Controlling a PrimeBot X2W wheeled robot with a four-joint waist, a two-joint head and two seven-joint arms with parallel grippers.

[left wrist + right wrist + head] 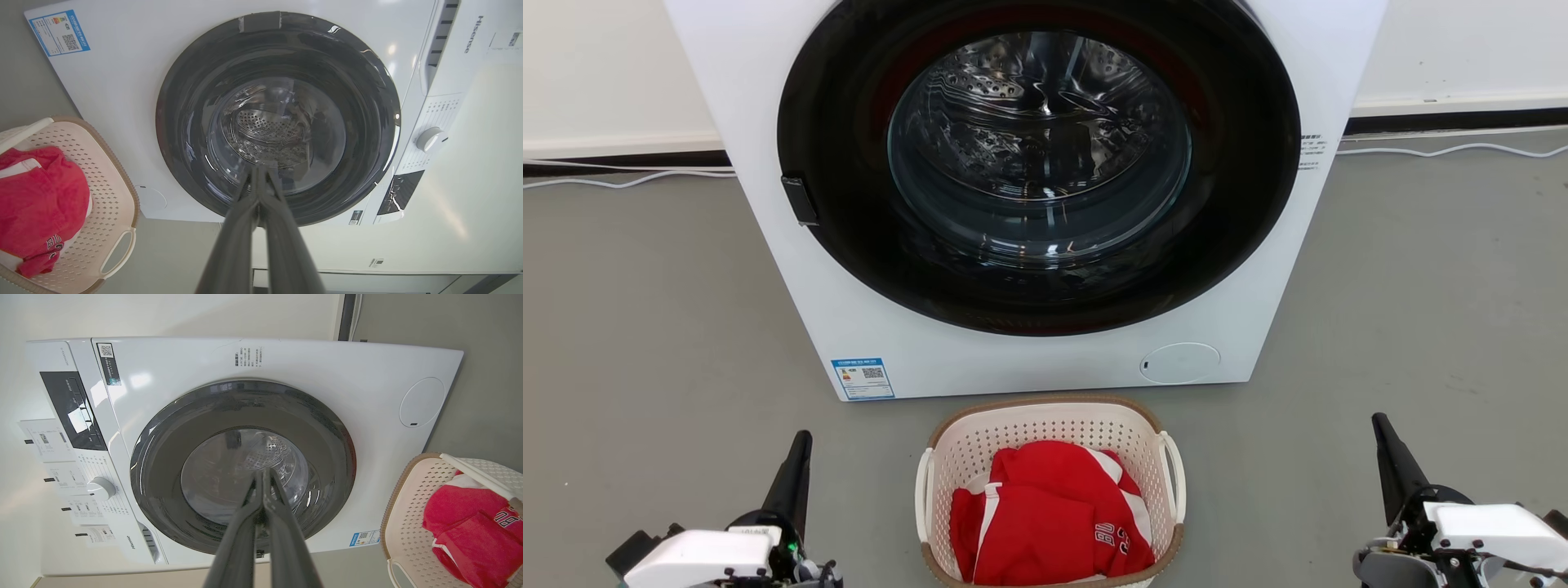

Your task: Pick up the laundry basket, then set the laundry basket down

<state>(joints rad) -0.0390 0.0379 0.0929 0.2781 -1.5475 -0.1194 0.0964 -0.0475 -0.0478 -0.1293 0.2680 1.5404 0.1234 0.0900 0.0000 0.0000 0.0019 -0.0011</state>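
Grey floor (645, 327) fronts a white washing machine (1013, 359). The laundry basket (1045, 426) sits at lower centre, holding red clothing (1045, 514). Left gripper (800, 445) at lower left and right gripper (1382, 429) at lower right are both clenched, grasping nothing.

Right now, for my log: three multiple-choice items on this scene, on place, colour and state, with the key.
1. The laundry basket stands: A. on the floor before the washing machine; B. atop the machine; C. inside the drum.
2. The garment in it is: A. blue; B. red with white; C. black.
3. The left gripper and right gripper are: A. shut, clear of the basket; B. clamped on handles; C. wide open.
1 A, grey floor surrounds it; 2 B, red cloth, white bands; 3 A, wrist views show fingers pressed together.
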